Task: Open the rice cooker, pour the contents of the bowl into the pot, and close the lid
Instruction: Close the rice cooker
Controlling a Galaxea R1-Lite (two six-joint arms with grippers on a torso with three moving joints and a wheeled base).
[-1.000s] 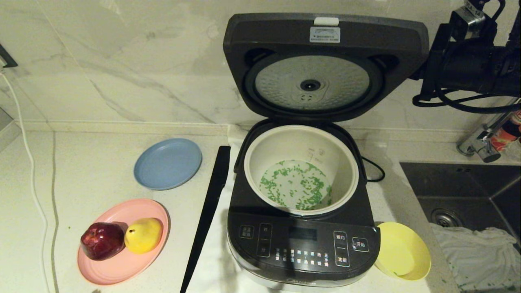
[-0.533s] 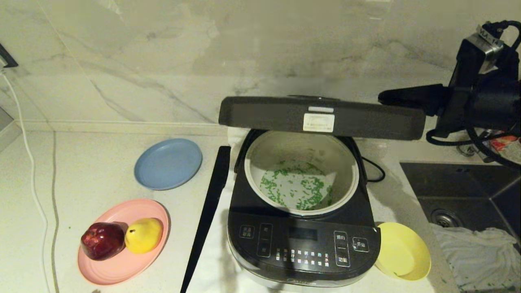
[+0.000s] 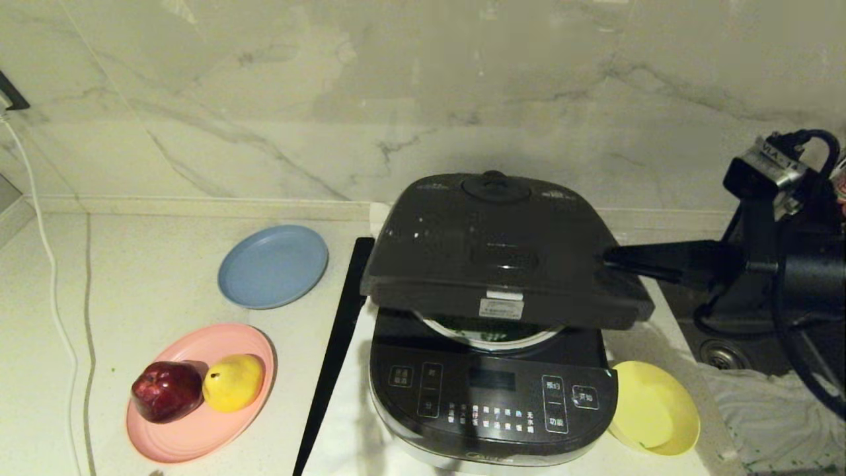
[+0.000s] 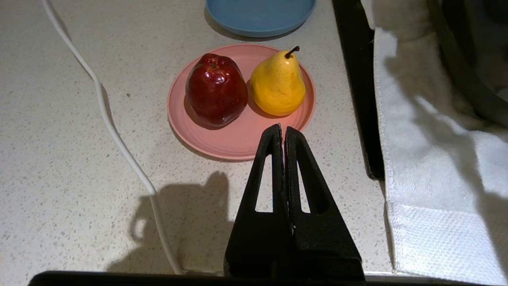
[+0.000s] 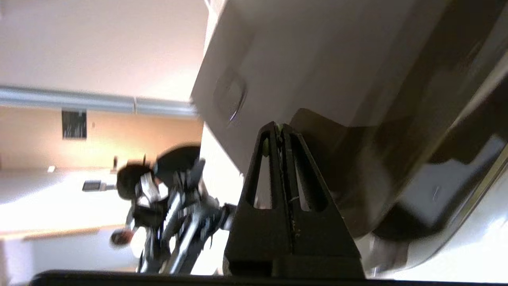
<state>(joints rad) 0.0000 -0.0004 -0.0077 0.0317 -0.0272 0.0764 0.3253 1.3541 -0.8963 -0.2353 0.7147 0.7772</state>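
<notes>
Dark grey and rounded-square, the electric rice cooker [image 3: 492, 390] stands on a white towel [image 4: 432, 167] at the middle of the pale speckled stone counter [image 3: 152, 277], its front button panel facing the near edge. Its dark grey hinged lid [image 3: 496, 248] with the round steam-vent knob is tilted down almost shut, leaving a narrow gap at the front where a sliver of the cream-white inner pot's [image 3: 492, 338] pale rim shows; the green bits inside can just be glimpsed from the head view. The right gripper [image 3: 605, 256] reaches in from the counter's right side with its black fingers pressed together and empty, the tips lying against the lid's right edge; the right wrist view confirms the closed fingers [image 5: 274, 167] right at the lid's smooth grey top, near its oval release button [image 5: 229, 95]. The small shallow yellow plastic bowl [image 3: 654, 408] sits on the counter just beside the cooker's front right corner, seen only from the head view. The left gripper [image 4: 282, 129], seen only by its own wrist camera, hangs above the counter near the round pink plate [image 4: 238, 139], fingers closed on nothing. That plate carries a dark red apple [image 4: 216, 89] and a yellow pear [image 4: 278, 85] touching side by side, toward the counter's near left. A flat round blue plate [image 3: 272, 266] lies behind it, and a white cable [image 4: 115, 135] runs along the left edge
</notes>
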